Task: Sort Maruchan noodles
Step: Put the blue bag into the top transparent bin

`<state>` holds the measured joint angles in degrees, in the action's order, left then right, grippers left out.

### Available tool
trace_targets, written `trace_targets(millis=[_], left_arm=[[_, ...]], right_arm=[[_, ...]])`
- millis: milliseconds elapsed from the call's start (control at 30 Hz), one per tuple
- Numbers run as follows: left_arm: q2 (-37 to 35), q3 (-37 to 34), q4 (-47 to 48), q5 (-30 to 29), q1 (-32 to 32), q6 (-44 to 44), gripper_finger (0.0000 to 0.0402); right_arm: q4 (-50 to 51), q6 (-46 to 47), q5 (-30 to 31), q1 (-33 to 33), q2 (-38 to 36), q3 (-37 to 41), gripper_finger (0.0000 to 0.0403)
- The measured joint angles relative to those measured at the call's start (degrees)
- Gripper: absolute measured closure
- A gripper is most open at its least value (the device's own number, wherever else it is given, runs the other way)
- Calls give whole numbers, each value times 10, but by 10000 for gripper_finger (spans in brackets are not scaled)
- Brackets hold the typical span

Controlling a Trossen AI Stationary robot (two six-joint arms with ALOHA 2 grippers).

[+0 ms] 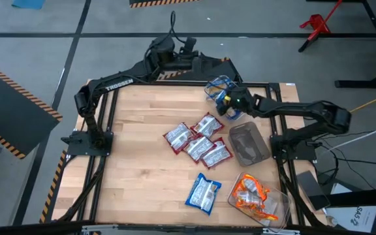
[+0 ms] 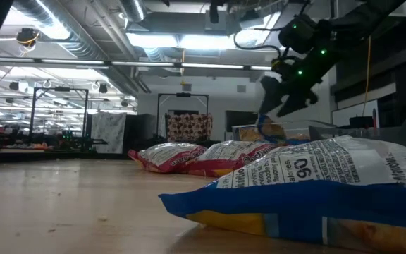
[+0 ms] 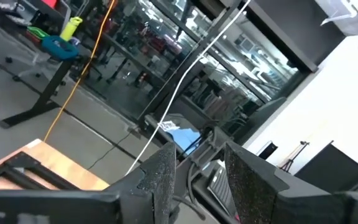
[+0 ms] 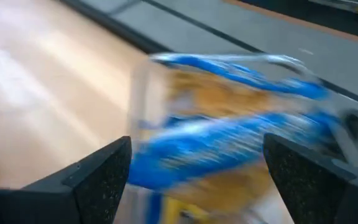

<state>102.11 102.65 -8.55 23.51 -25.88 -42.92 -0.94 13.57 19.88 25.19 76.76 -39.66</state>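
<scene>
Several red-and-white Maruchan packets (image 1: 198, 140) lie in a cluster mid-table; they also show in the low view (image 2: 189, 156). One blue-and-yellow packet (image 1: 203, 193) lies flat nearer the front edge, close to the low camera (image 2: 309, 190). At the far right a clear tub (image 1: 219, 90) holds blue packets (image 4: 229, 143). My right gripper (image 1: 227, 104) hangs open just above that tub, its fingers wide on either side of the blue packets (image 4: 197, 149). My left gripper (image 1: 189, 47) is raised high beyond the table's far edge, open with nothing between its fingers (image 3: 197, 155).
A dark grey tub (image 1: 248, 143) stands at the right edge. A clear tub (image 1: 256, 196) with orange packets sits at the near right corner. The table's left half is bare wood (image 1: 136, 150). A black frame rims the table.
</scene>
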Motion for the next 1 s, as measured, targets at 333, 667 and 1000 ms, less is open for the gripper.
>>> trace_targets(millis=[333,667,1000], left_arm=[[-3,0,35,16,-3,0,269],[-3,0,56,50,-11,18,270],[-10,-1,83,110,-15,45,270]], right_arm=[[-35,-35,-100,3,19,-1,52],[0,-130,-48,-28,-47,-1,52],[211,-249,23,-27,-70,-84,52]])
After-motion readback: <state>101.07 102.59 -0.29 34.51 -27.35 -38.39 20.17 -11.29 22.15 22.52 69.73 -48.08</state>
